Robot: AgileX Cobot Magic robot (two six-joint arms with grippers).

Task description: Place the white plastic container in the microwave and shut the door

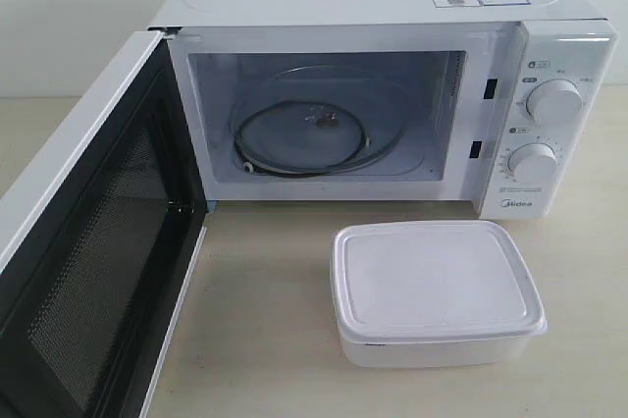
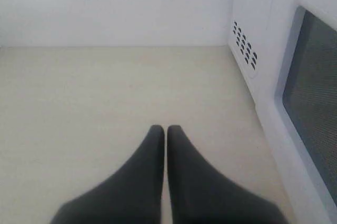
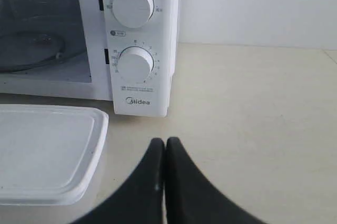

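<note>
The white plastic container (image 1: 432,290) rests lid-on upon the table in front of the microwave (image 1: 392,6), below its two dials. The door (image 1: 88,241) is swung wide open to the left, its black mesh inner face showing, and the glass turntable (image 1: 314,133) lies in the empty cavity. Neither gripper appears in the exterior view. In the left wrist view my left gripper (image 2: 166,128) is shut on nothing, above bare table beside the door's outer side (image 2: 308,92). My right gripper (image 3: 166,141) is shut and empty, to the right of the container (image 3: 47,153), facing the dials (image 3: 134,63).
A pale wall stands behind the table. The light wooden tabletop (image 1: 265,320) stretches between the open door and the container. The microwave's vented side panel (image 2: 245,50) shows in the left wrist view.
</note>
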